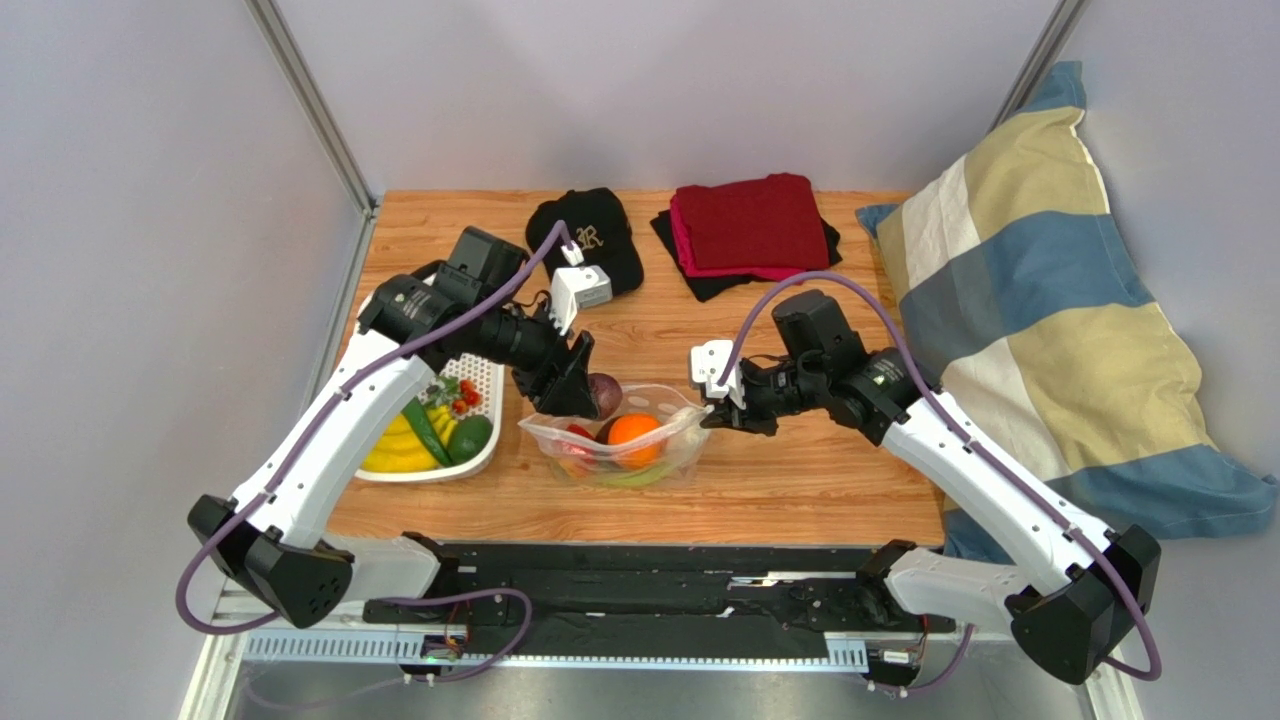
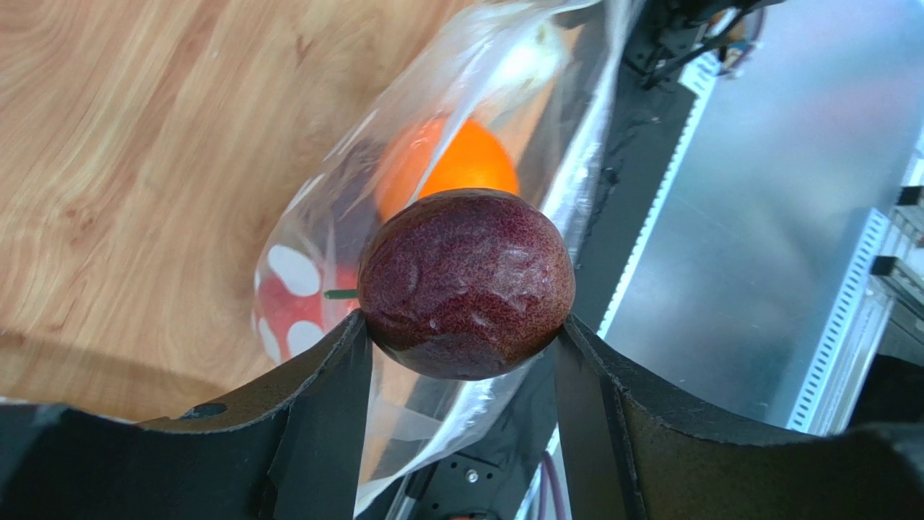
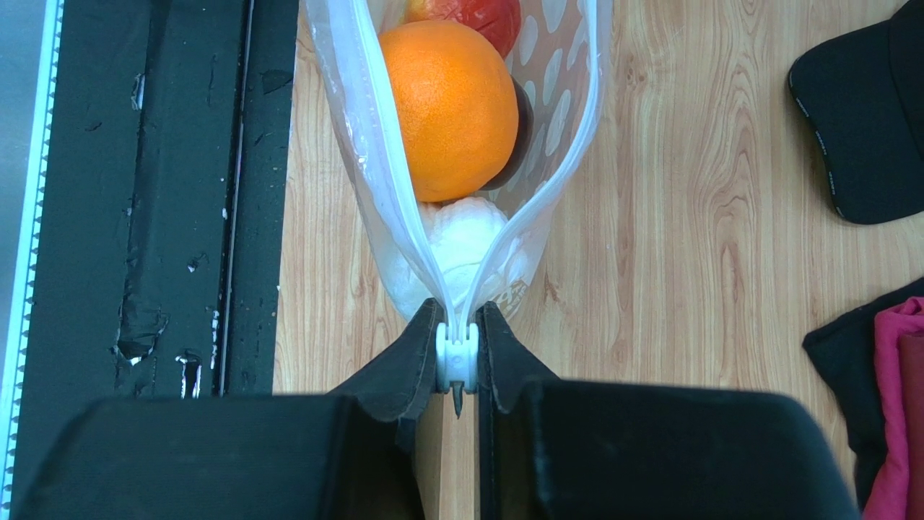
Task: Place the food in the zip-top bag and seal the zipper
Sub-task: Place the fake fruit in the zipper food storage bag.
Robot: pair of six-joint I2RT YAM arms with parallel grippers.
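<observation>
The clear dotted zip-top bag [image 1: 619, 443] lies open on the table with an orange [image 1: 633, 437], a red-yellow fruit [image 1: 577, 444] and a pale stalk [image 1: 643, 474] inside. My left gripper [image 1: 589, 393] is shut on the dark purple round fruit [image 2: 466, 284] and holds it just above the bag's far rim [image 2: 325, 206]. My right gripper [image 3: 459, 358] is shut on the white zipper slider [image 3: 458, 358] at the bag's right end, with the mouth strips [image 3: 380, 141] spreading open. The orange [image 3: 452, 108] shows inside the bag.
A white basket [image 1: 489, 393] with a banana, green vegetables and small red items stands at the left. A black cap [image 1: 589, 237] and folded red and black cloths [image 1: 751, 233] lie at the back. A striped pillow [image 1: 1037, 300] lies at the right.
</observation>
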